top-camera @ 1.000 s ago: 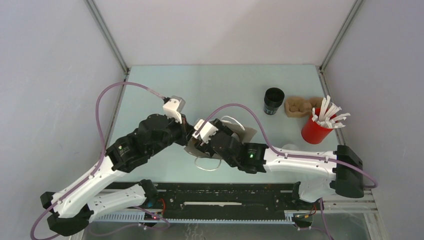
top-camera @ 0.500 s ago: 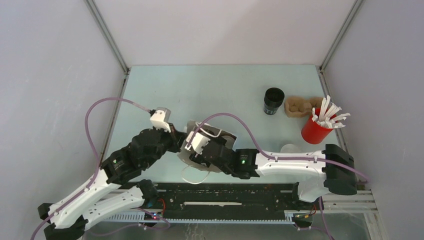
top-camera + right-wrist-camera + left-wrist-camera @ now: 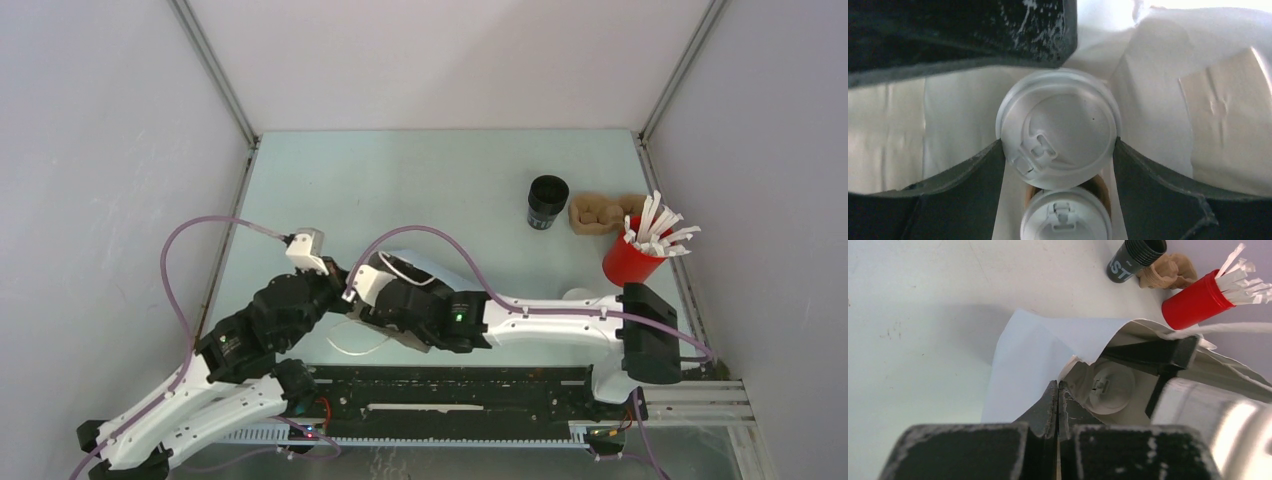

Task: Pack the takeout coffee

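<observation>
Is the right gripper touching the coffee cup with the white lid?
Touching. The right wrist view shows the right gripper pressing against both sides of the coffee cup at its lid, with no gap.

One white paper bag (image 3: pixel 1033 350) near the front edge, with two lidded cups (image 3: pixel 1058 127) inside it. Toward the far right corner: one black cup (image 3: pixel 547 201), one brown cardboard holder (image 3: pixel 598 213), and one red cup (image 3: pixel 632 262) of white sticks (image 3: pixel 658 225), too bunched to count.

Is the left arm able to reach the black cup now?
Probably not: the left gripper is shut on the paper bag edge, and the right arm partly blocks the way to the black cup.
</observation>
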Controlling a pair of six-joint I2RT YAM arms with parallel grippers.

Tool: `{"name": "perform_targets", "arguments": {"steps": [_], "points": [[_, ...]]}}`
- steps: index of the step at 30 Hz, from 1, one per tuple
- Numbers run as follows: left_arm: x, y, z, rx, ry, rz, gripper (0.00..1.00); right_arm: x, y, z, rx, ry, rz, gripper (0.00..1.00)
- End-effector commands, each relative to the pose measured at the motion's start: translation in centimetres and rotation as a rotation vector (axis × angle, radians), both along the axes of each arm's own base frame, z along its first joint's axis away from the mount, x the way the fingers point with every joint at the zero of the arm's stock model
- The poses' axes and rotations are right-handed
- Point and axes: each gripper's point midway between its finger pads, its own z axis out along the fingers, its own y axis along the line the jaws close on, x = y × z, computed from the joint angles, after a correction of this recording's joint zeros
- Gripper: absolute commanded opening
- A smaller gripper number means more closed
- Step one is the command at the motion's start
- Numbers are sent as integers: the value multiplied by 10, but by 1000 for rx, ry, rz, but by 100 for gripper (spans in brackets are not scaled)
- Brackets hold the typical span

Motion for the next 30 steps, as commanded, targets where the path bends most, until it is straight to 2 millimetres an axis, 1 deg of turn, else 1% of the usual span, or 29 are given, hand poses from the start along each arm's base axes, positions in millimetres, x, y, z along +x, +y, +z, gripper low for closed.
{"name": "perform_targets", "arguments": {"steps": [1,3,7,12,18,25,30], "points": [[-6,4,-8,0,24,-3,0,13,-3,13,-48,-86,-54,31],[-7,6,-7,-1,21,0,0,16,-4,13,-62,-105,-73,31],[-7,6,-4,-3,15,2,0,19,-7,7,-94,-116,-93,32],[-5,7,-4,14,8,0,0,24,-7,1,-94,-98,-101,32],[-6,8,-5,25,9,-5,0,32,-12,-12,-112,-81,-135,31],[-6,10,-3,40,5,-1,0,30,-5,-22,-129,-49,-81,31],[-4,11,0,50,-1,5,0,28,-9,-19,-152,-55,-74,31]]}}
